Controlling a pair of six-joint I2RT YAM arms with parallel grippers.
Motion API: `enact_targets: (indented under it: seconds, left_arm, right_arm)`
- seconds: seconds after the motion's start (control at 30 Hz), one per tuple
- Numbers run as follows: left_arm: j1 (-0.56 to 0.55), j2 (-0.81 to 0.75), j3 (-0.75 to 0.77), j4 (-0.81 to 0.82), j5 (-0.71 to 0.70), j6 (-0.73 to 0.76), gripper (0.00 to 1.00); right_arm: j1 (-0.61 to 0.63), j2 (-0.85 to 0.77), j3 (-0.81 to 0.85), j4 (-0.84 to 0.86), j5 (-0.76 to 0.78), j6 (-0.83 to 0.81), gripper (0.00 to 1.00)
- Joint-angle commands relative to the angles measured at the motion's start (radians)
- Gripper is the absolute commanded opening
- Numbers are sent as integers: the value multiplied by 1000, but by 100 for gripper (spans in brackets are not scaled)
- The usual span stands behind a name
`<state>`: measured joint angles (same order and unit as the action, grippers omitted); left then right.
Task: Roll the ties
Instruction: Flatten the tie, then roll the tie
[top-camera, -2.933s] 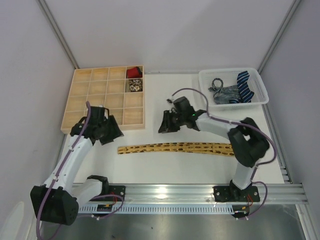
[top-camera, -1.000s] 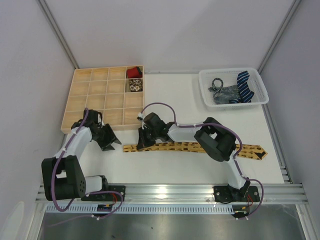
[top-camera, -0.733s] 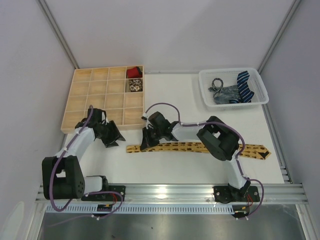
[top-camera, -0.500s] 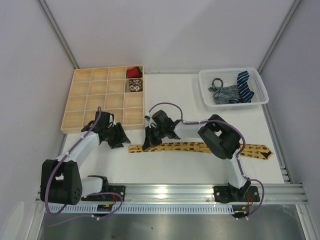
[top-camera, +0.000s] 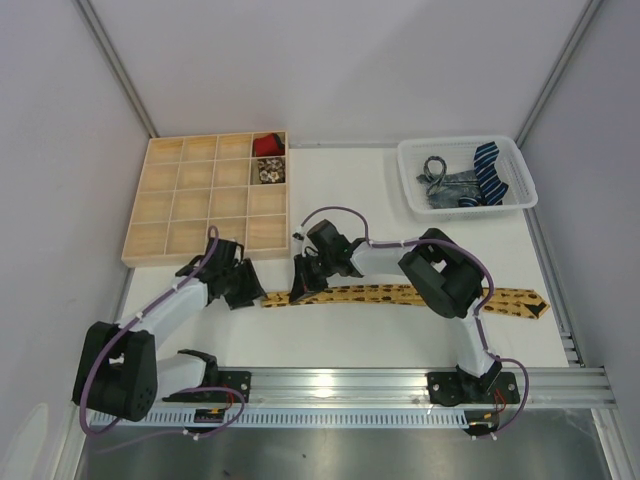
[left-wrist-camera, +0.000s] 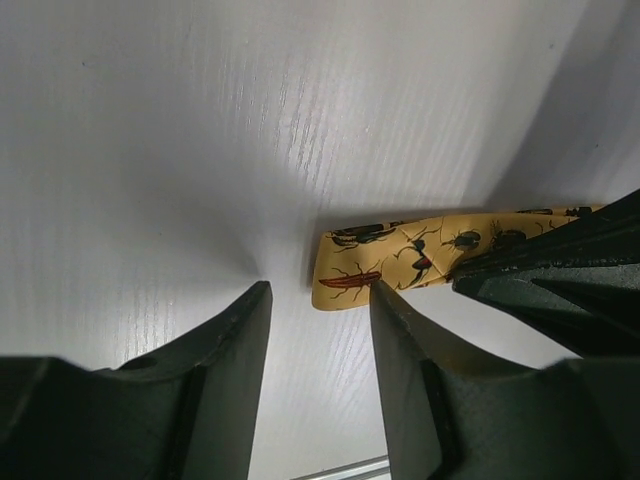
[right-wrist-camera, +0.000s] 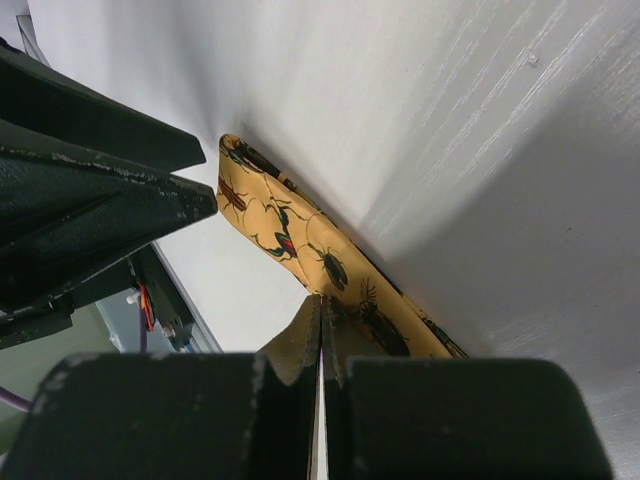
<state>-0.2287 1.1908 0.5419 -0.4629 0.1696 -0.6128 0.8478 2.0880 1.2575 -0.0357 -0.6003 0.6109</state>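
White tabletop (top-camera: 350, 190) fills the overhead frame; a mustard-yellow fabric necktie with dark insect prints (top-camera: 400, 294) lies flat across its lower centre. Right gripper (top-camera: 300, 288), fingers pressed together, pinches the necktie near its narrow left end. Left gripper (top-camera: 248, 288) sits just left of that end, jaws spread, holding nothing.

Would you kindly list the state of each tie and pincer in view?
yellow tie: unrolled, lying flat.
right pincer: shut on the yellow tie near its end.
left pincer: open, empty, facing that end.
red tie: rolled, in the tray.
pale tie: rolled, in the tray.
grey tie: unrolled, in the basket.
navy striped tie: unrolled, in the basket.
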Motion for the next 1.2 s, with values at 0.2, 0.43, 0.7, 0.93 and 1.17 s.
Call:
enact_targets:
  seconds: [0.2, 0.43, 0.7, 0.93, 1.17]
  left_arm:
    - [-14, -20, -43, 73, -41, -28, 45]
    - [-37, 9, -83, 128, -28, -53, 41]
    - [-70, 24, -88, 138, -33, -82, 38]
    - [-75, 29, -65, 70, -70, -97, 30]
    - [-75, 41, -40, 26, -91, -81, 20]
  right_arm:
    - [-4, -28, -9, -4, -13, -7, 0]
    - [-6, -19, -17, 10, -12, -2, 0]
    - [-6, -11, -13, 8, -12, -3, 0]
    - [-6, -13, -15, 7, -4, -5, 0]
    - [8, -11, 29, -1, -4, 13, 0]
